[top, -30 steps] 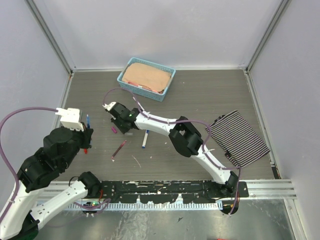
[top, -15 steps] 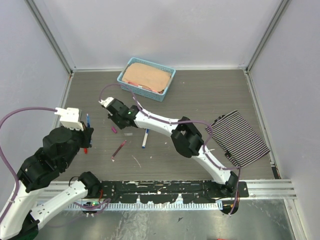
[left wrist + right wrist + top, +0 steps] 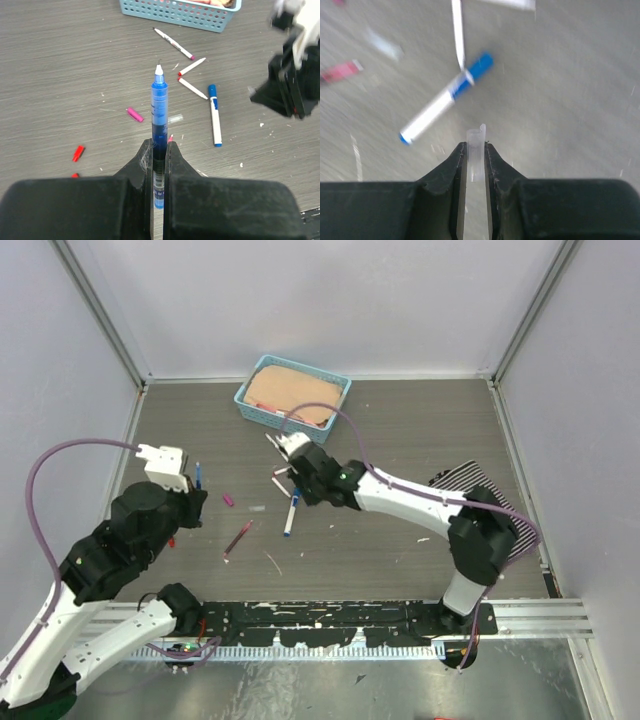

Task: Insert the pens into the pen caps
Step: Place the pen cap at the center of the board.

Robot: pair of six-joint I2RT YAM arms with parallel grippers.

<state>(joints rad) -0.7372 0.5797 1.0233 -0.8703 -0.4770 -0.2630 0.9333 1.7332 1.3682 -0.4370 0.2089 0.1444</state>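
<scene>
From above, a blue-capped pen [image 3: 291, 516] lies on the table [image 3: 400, 440], with a magenta cap [image 3: 229, 500] apart to its left. The left wrist view shows the left gripper [image 3: 158, 145] pinching an uncapped blue pen [image 3: 159, 102]. In the blurred right wrist view, the right gripper [image 3: 475, 146] squeezes a whitish tube [image 3: 476, 137].

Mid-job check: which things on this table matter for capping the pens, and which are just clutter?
For the job: blue pen in the left gripper; clear cap in the right gripper; loose pens; magenta cap; red cap.
Just lying about: basket; striped cloth.
</scene>
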